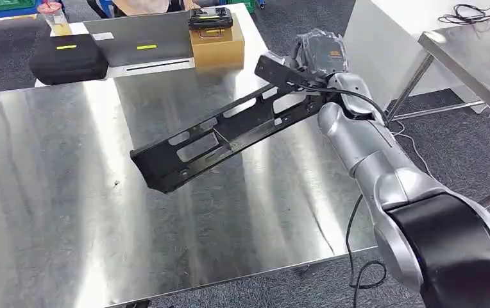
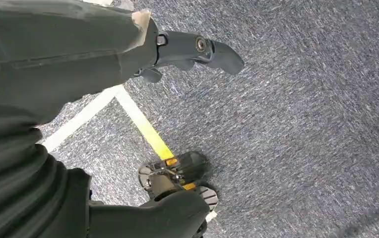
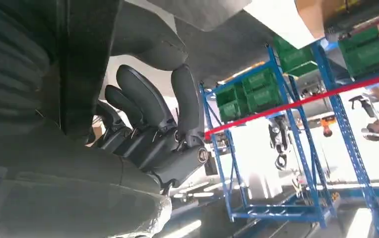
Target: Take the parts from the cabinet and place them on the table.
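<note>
A long black metal part [image 1: 220, 135] with cut-out slots hangs slanted over the steel table [image 1: 50, 192]. My right hand [image 1: 316, 61] holds its upper right end, and its lower left end is close above the tabletop. In the right wrist view the dark fingers [image 3: 148, 114] curl around the black part [image 3: 78, 59]. My left hand [image 2: 192, 49] hangs at my side above grey carpet with its fingers apart and nothing in it.
At the table's far edge stand a black case [image 1: 69, 59], a grey metal panel [image 1: 143, 40] and a brown box [image 1: 217, 45] with a black tool on top. A second steel table [image 1: 473, 58] stands to the right. Blue shelving with green bins [image 3: 257, 94] shows beyond.
</note>
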Robot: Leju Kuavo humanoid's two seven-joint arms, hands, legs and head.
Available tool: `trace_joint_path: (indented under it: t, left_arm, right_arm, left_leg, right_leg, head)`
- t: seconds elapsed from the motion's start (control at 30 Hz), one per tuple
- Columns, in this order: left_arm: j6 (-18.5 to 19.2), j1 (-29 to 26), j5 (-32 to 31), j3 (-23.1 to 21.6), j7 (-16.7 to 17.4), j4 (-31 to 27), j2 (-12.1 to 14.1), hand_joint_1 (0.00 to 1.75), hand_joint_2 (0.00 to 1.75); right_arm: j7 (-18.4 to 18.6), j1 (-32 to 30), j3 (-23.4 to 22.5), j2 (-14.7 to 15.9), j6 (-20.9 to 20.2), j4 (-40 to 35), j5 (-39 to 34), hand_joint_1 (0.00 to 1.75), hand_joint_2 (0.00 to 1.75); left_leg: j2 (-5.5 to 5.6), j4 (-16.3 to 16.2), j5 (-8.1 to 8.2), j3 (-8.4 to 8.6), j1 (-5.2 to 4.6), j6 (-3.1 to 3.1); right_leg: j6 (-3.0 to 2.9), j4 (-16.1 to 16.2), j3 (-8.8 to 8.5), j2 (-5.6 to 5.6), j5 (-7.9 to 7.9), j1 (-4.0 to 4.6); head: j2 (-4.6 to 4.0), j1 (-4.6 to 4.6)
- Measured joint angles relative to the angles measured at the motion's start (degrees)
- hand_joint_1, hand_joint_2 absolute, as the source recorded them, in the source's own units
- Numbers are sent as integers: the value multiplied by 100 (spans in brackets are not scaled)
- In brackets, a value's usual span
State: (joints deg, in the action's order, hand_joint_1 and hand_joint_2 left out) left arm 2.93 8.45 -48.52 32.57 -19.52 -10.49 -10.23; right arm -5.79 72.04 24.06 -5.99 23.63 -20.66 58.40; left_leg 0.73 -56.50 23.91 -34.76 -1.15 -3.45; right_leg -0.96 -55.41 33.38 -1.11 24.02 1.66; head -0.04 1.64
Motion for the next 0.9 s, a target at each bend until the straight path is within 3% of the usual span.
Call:
trace_joint_path:
  t: [0.27, 0.43, 0.57, 0.63, 0.9]
  left_arm:
    - [0, 0, -17, 0, -42, 0, 2, 0, 175]
    - [-4, 1, -59, 0, -207, -4, 9, 0, 175]
    - [-105, 0, -57, 2, -540, -7, 15, 0, 175]
    - [-199, -4, -20, 4, -875, -7, 18, 0, 175]
    - [-745, -172, -61, 48, -1392, -4, 31, 0, 175]
  right_arm:
    - [-166, -46, 4, -26, -164, 83, 101, 168, 175]
    - [-214, -263, 7, -168, -22, 120, 234, 168, 175]
    - [-208, -300, 7, -262, -24, 155, 330, 168, 175]
    - [-216, -305, 4, -286, 7, 171, 358, 168, 175]
    - [-509, -337, 2, -282, 96, 188, 518, 168, 175]
  left_leg:
    - [0, 0, 1, -1, 0, 0]
    - [0, 0, 1, -1, 1, 0]
    - [-2, 0, 0, -1, 2, 1]
    - [-3, 0, 0, -3, 3, 1]
    - [-28, -5, 0, -52, 8, 0]
  right_leg:
    - [0, 0, 0, 0, 0, 0]
    - [0, 0, 2, 0, 0, 1]
    - [0, -1, 3, -1, 0, 2]
    - [0, -1, 3, -1, 0, 3]
    - [0, -3, 51, -25, -1, 8]
  head:
    - [0, 0]
    - [0, 0]
    - [0, 2]
    - [0, 0]
    - [0, -4]
